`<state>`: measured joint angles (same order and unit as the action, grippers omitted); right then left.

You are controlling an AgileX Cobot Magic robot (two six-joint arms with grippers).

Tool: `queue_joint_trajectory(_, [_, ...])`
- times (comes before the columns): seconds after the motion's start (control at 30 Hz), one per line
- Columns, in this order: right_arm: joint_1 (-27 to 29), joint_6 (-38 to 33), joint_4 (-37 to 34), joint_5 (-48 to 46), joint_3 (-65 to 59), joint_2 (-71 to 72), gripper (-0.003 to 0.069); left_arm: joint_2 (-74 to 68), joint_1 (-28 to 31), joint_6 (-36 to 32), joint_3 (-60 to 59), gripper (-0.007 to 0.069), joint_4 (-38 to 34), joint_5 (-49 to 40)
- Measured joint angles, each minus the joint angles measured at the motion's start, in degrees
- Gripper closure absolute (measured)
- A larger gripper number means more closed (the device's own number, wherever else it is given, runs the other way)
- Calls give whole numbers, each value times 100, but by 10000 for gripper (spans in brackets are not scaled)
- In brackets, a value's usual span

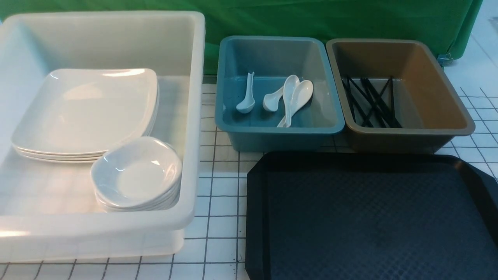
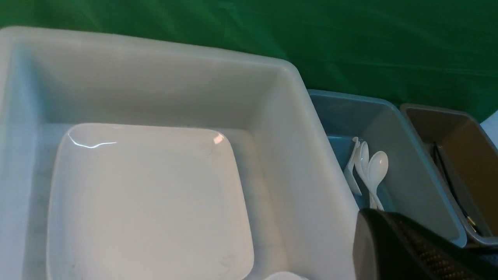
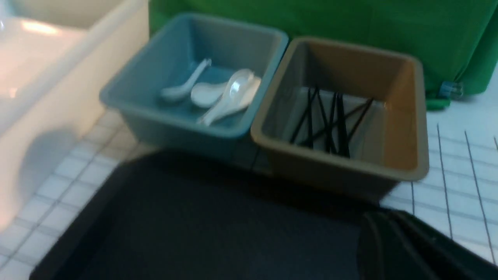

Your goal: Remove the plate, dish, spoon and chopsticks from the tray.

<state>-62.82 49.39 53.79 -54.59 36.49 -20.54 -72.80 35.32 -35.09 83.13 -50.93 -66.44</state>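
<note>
The black tray (image 1: 373,217) lies at the front right with a bare diamond-textured surface; it also shows in the right wrist view (image 3: 194,225). A stack of square white plates (image 1: 85,109) and a stack of small white dishes (image 1: 136,175) sit in the white tub (image 1: 196,116). Several white spoons (image 1: 291,97) lie in the blue bin (image 1: 280,130). Black chopsticks (image 1: 369,103) lie crossed in the brown bin (image 1: 408,134). Neither gripper shows in the front view. Each wrist view shows only a dark finger of its own gripper, left (image 2: 389,249) and right (image 3: 393,249); both grippers are shut, and nothing shows held in either.
The three containers stand side by side along the back, against a green cloth (image 1: 311,19). The tub takes up the left half. White gridded tabletop (image 1: 218,194) shows between tub and tray, and to the right of the brown bin.
</note>
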Motion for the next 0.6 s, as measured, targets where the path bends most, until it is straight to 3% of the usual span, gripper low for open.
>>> queue_joint_trajectory(0.07, [0, 550, 471, 554, -382, 6, 654, 7, 0, 0, 0, 637, 0, -57])
queue_joint_trajectory(0.17, [0, 838, 704, 1232, -676, 6, 654, 7, 0, 0, 0, 634, 31, -60])
queue_joint_trajectory(0.3, [0, 467, 649, 2060, -719, 6, 654, 7, 0, 0, 0, 629, 31, -60])
queue_joint_trajectory(0.37, [0, -698, 71, 2842, -726, 6, 655, 7, 0, 0, 0, 628, 25, -55])
queue_joint_trajectory(0.4, [0, -810, -93, 2885, -726, 6, 655, 7, 0, 0, 0, 628, 25, -55])
queue_joint_trajectory(0.53, [0, -3535, -2588, 3025, -737, 6, 655, 7, 0, 0, 0, 628, 25, -55])
queue_joint_trajectory(0.6, [0, -4453, -3910, 2959, -750, 6, 655, 7, 0, 0, 0, 628, 25, -55])
